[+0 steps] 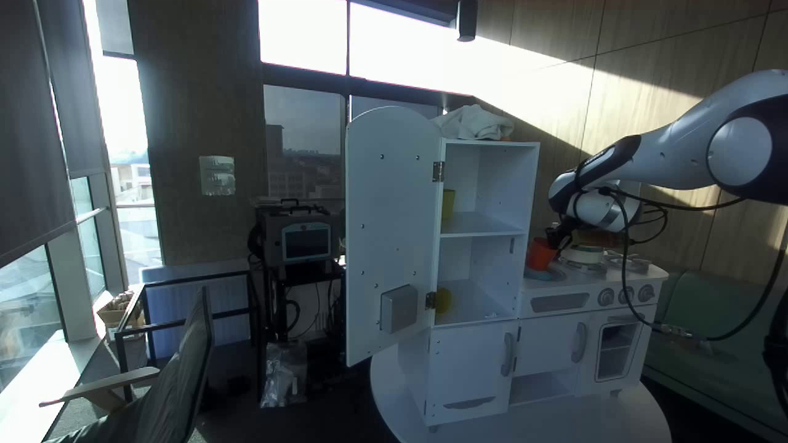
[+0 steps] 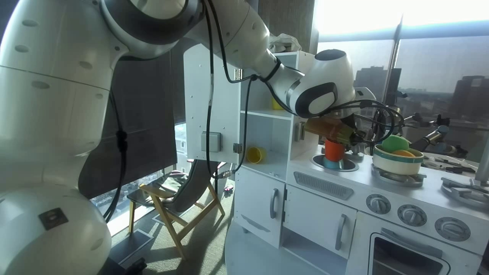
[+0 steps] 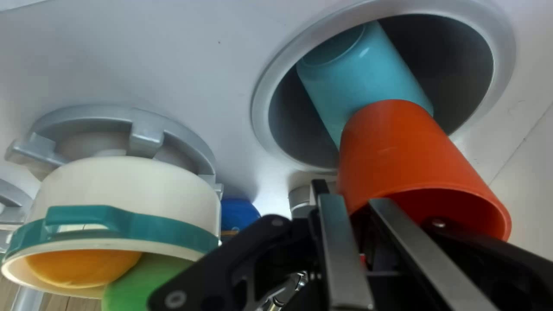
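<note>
An orange cup (image 3: 397,151) leans, mouth toward the wrist camera, over the round sink (image 3: 261,108). Its lower end meets a light-blue cup (image 3: 363,77) lying on its side in the sink. My gripper (image 3: 355,202) is at the orange cup's rim: one finger (image 3: 339,242) runs outside the wall, the opposite one reaches inside the mouth. The jaws stand slightly apart, the gap looking wider than the thin cup wall. In both exterior views the orange cup (image 2: 334,151) sits below the gripper, above the sink; its far side is hidden from the wrist.
A cream pot (image 2: 397,162) with a teal rim stands on a burner, holding a green ball (image 2: 395,143) and an orange one. Behind it is a blue object (image 3: 237,211). A tall cabinet with its door (image 1: 394,234) swung open has yellow cups (image 2: 255,154) on its shelves.
</note>
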Tool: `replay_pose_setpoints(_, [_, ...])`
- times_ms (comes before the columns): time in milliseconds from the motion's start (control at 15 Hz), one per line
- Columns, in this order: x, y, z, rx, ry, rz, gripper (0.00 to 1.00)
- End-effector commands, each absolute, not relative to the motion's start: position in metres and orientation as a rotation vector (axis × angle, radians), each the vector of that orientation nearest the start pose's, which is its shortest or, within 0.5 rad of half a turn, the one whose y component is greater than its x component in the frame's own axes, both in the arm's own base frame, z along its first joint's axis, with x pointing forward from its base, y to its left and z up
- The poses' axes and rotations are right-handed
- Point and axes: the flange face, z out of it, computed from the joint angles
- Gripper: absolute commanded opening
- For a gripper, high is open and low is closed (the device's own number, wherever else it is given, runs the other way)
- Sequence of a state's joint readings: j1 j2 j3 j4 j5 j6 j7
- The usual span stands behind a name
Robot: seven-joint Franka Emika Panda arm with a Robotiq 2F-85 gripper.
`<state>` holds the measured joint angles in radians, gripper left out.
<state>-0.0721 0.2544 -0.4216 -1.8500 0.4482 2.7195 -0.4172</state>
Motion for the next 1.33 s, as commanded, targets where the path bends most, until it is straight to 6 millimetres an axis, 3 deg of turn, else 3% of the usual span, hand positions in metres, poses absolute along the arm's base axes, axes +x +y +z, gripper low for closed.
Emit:
replay_pose_setpoints(0, [0.584, -0.310, 0.475, -2.948, 0.635, -1.091, 0.48])
replay_pose_setpoints(467, [0.576, -0.308, 0.479, -2.916, 0.662, -1.098, 0.99])
replay_pose_setpoints(867, [0.564, -0.302, 0.479, -2.903, 0.661, -1.079, 1.00])
replay_pose_setpoints(1267, [0.562, -0.268, 0.488, -2.876, 0.569, -1.067, 1.00])
